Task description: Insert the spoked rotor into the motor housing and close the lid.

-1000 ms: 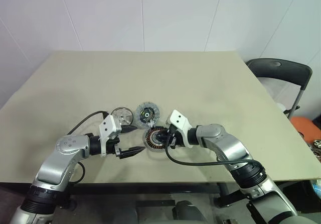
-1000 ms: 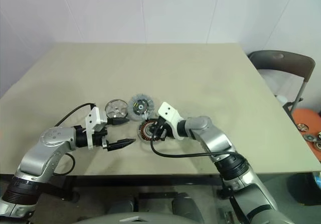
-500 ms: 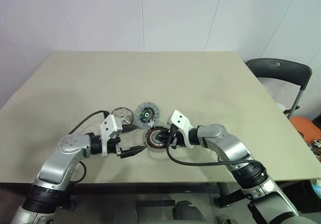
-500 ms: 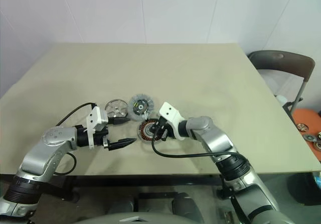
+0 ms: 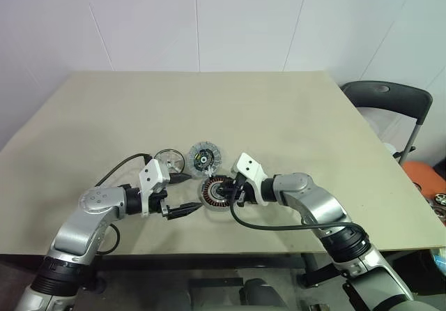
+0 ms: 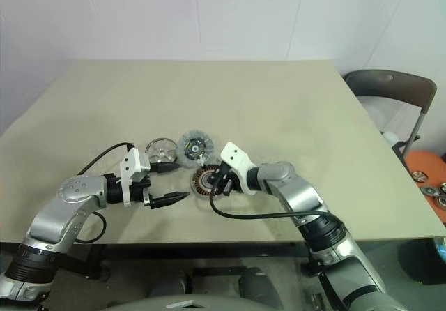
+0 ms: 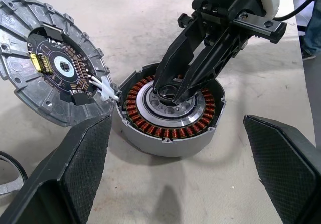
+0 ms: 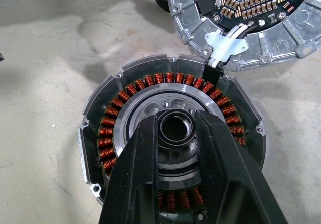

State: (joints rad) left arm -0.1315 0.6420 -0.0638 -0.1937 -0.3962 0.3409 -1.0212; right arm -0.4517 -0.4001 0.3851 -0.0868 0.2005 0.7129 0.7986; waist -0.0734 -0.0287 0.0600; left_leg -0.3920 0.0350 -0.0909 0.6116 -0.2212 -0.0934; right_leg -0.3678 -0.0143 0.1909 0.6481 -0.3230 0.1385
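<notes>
Housing [image 7: 170,116] sits unmoved since a second ago, the right gripper [image 8: 175,133] narrowed on its centre hub, lid [image 7: 47,66] lying open beside it, the rotor [image 5: 169,160] on the table beyond the wide-open left gripper [image 5: 182,194] (insertion not begun).

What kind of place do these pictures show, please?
Probably a plain indoor test room or lab, not a factory line: a bare beige table against white walls, a dark folding chair beside it, and motor parts, the motor housing and its lid, laid out.
</notes>
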